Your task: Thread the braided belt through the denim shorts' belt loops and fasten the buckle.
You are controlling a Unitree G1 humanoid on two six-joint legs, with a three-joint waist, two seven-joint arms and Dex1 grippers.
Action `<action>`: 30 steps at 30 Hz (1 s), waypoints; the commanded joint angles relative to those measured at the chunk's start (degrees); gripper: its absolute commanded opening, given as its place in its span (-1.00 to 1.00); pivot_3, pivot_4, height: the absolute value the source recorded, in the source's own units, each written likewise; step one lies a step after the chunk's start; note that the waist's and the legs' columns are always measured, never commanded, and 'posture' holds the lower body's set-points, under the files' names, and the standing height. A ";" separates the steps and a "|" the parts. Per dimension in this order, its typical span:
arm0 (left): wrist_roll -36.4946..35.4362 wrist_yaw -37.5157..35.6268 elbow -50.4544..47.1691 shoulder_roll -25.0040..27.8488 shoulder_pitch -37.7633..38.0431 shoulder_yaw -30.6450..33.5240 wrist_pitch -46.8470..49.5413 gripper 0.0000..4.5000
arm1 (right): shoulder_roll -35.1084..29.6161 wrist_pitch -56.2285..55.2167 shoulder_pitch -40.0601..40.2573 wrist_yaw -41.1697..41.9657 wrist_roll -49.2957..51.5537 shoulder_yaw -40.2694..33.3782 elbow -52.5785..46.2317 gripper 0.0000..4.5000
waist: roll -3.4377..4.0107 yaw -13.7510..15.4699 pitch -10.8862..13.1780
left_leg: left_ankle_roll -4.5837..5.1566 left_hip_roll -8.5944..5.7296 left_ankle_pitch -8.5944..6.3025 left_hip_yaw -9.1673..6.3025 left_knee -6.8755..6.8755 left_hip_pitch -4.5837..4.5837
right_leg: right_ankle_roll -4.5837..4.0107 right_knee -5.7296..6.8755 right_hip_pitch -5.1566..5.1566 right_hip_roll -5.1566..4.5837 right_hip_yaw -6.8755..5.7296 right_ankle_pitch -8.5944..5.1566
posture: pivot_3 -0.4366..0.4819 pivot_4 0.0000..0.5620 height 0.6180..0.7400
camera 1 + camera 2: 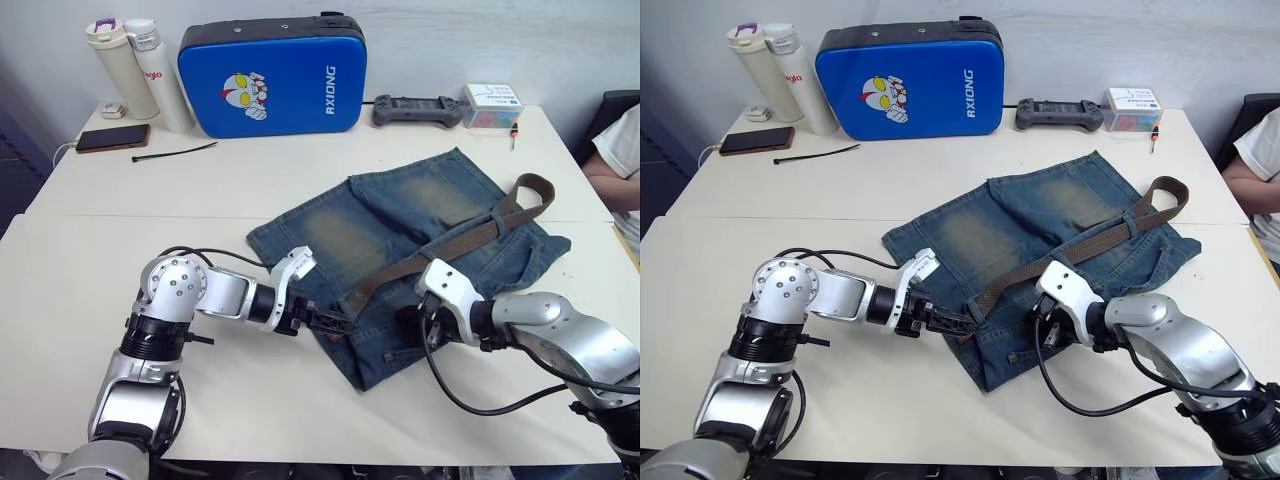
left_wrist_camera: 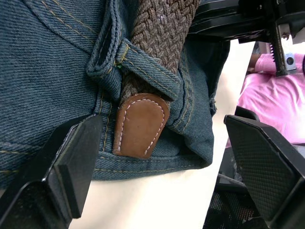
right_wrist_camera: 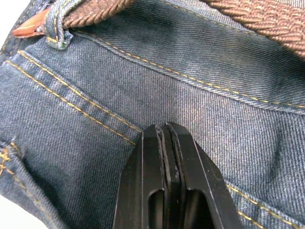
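One belt loop [image 2: 143, 64] threaded: our spread left claw [image 2: 162, 167] frames the belt [image 1: 440, 250] tip; right claw [image 3: 174, 143], pressed together, touches shorts [image 1: 400, 215]. Next, pull it through.

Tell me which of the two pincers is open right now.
The left pincer: its fingers stand wide apart on either side of the braided belt's tan tip. The right pincer is pressed shut against the denim shorts.

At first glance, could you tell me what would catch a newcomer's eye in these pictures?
The denim shorts lie mid-table with the braided belt running across them. The left gripper is open around the belt's tan tip poking through a belt loop. A bright blue case stands behind.
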 commanded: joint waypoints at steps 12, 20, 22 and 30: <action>3.13 -6.82 3.64 0.56 -7.35 -2.58 0.58 1.00 | 0.12 1.09 1.44 -1.40 -1.23 -2.07 -1.58 -0.98 | 0.00 -0.07 0.00 | 0.00 0.00 0.00 0.00 -0.01 0.00 | 0.00 0.01 0.00 0.01 -0.01 0.00 | -0.05 -0.47 1.00; 3.75 -10.46 3.50 1.51 -6.59 -4.88 0.58 0.77 | 0.08 1.47 1.39 -2.10 -1.49 -1.93 -2.35 -1.00 | -0.01 -0.21 0.00 | -0.02 0.00 0.01 0.01 -0.03 -0.03 | 0.00 0.04 -0.08 0.03 0.01 0.00 | -0.05 -0.47 1.00; 3.51 -10.95 3.21 1.89 -6.26 -5.07 0.58 0.51 | 0.15 1.61 1.29 -2.30 -1.54 -1.85 -2.45 -1.00 | -0.01 -0.22 0.00 | -0.03 0.01 0.02 0.00 -0.03 -0.03 | 0.00 0.05 -0.08 0.03 0.01 0.00 | -0.05 -0.47 1.00; 5.42 -13.23 2.61 1.96 -5.33 -6.76 0.58 -0.33 | 0.29 1.95 0.25 -2.59 -1.71 -1.75 -2.12 -1.00 | -0.01 -0.25 0.00 | -0.03 0.01 0.02 0.00 -0.03 -0.03 | 0.00 0.04 -0.07 0.02 0.02 0.00 | -0.05 -0.47 1.00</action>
